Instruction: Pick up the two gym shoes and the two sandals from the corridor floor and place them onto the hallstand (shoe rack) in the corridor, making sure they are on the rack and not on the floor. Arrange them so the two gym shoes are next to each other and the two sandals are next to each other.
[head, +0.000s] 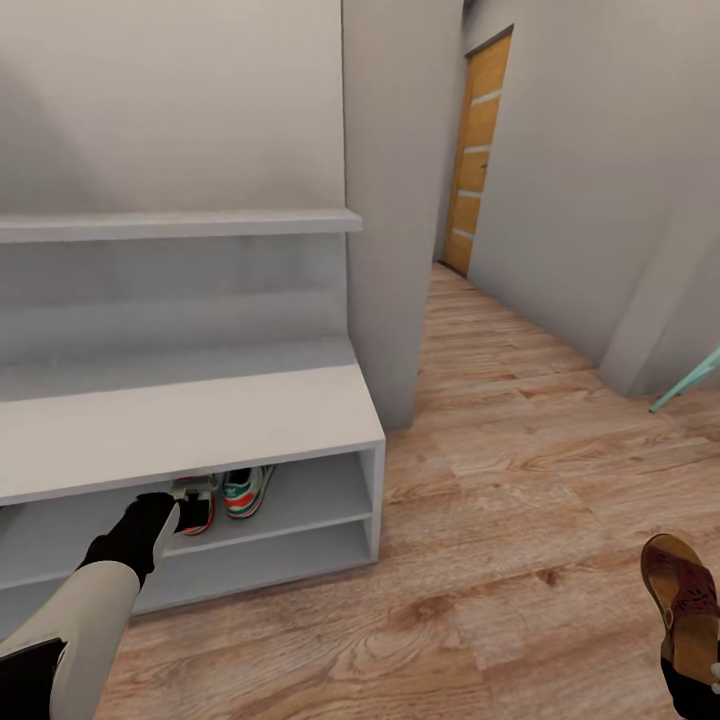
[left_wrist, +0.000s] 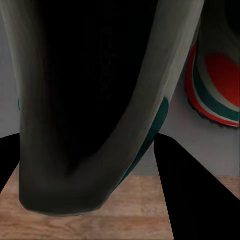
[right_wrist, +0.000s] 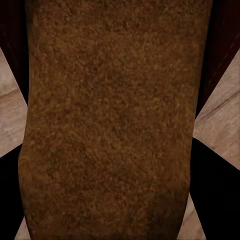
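Sneakers sit paired on the hallstand (head: 200, 420) shelf under the seat near its right end: left gripper (head: 172, 510) pinches one gym shoe (head: 195, 500) beside the other gym shoe (head: 246, 490); right gripper (head: 690, 680) clamps a sandal (head: 685, 600) above the corridor floor (head: 500, 520), ready for shelving.

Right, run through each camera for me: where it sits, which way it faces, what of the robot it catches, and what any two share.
Head view: on the robot's head, looking forward and down at the shoe rack, wood floor and a far door; shows the left arm and left gripper at a gym shoe.
Left wrist view: near that gripper, looking along dark fingers into the held shoe; a second gym shoe beside it.
Right wrist view: along the fingers onto a brown sandal.
Shared: head and left wrist views both show both gym shoes; head and right wrist views both show the sandal.
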